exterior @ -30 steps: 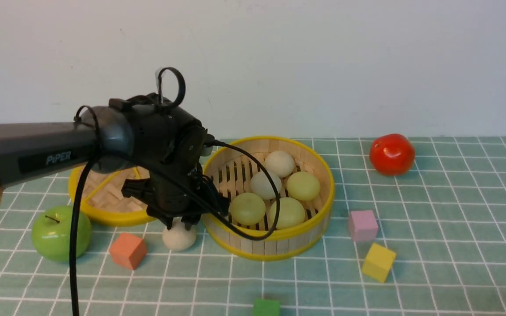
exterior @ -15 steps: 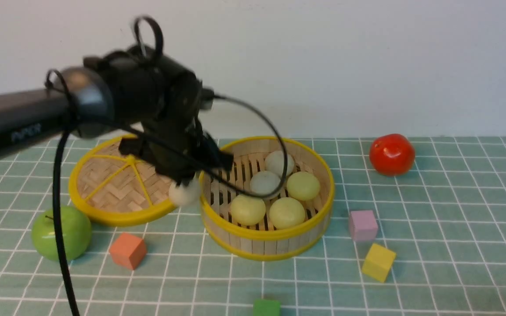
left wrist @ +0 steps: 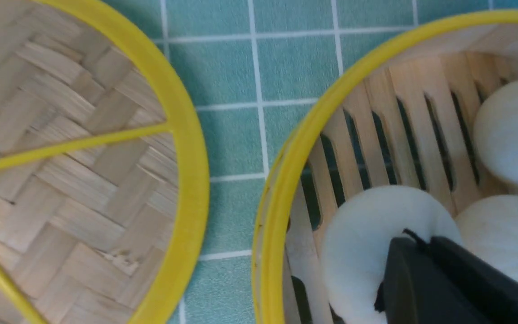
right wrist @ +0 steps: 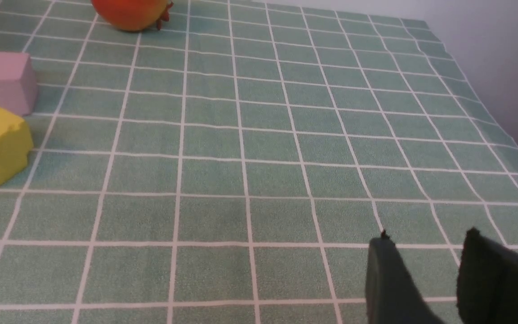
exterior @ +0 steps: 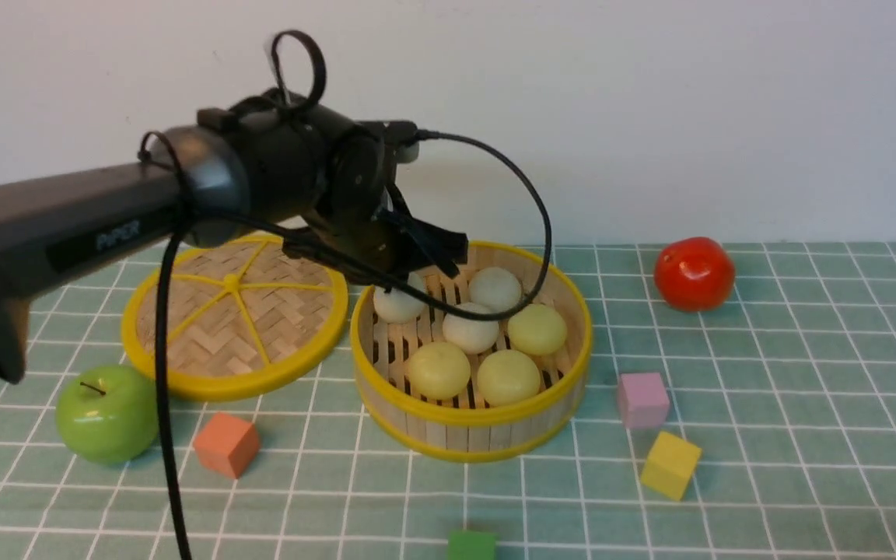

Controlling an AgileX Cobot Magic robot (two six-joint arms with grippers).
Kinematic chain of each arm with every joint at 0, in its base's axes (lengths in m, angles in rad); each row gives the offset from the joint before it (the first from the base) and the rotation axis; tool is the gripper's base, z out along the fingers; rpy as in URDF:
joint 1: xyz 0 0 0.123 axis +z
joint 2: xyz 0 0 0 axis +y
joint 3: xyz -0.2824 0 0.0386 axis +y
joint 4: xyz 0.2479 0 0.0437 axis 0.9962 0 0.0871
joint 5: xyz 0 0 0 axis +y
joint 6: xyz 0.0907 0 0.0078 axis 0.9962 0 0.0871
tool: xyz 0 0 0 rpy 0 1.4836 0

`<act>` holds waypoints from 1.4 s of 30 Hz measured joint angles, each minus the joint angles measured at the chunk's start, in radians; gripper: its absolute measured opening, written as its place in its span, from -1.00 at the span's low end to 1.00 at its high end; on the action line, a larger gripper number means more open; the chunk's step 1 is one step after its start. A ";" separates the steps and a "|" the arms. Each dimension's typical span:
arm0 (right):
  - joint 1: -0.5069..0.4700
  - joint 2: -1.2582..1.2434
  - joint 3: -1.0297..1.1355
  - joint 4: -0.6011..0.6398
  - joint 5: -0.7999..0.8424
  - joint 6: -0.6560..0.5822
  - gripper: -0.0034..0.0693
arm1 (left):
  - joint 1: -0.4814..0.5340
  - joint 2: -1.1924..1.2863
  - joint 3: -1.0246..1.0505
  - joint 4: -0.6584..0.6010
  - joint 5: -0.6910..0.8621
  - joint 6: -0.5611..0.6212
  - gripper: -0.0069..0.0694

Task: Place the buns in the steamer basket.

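Front view | six buns (exterior: 439, 370) in steamer basket (exterior: 470, 436) — left claw (left wrist: 389, 265) seemingly clamps one

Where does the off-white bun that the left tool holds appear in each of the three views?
Front view: the held bun is at the basket's back-left, under the left tool.
Left wrist view: the same bun sits low and right of centre, partly behind the tool's dark finger.
Right wrist view: not in it; only cloth, cubes and a red fruit show.
Shared landmark: the steamer basket with its yellow rim.
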 joint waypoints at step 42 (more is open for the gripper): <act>0.000 0.000 0.000 0.000 0.000 0.000 -0.25 | 0.000 -0.646 0.118 -0.024 0.409 0.000 -0.51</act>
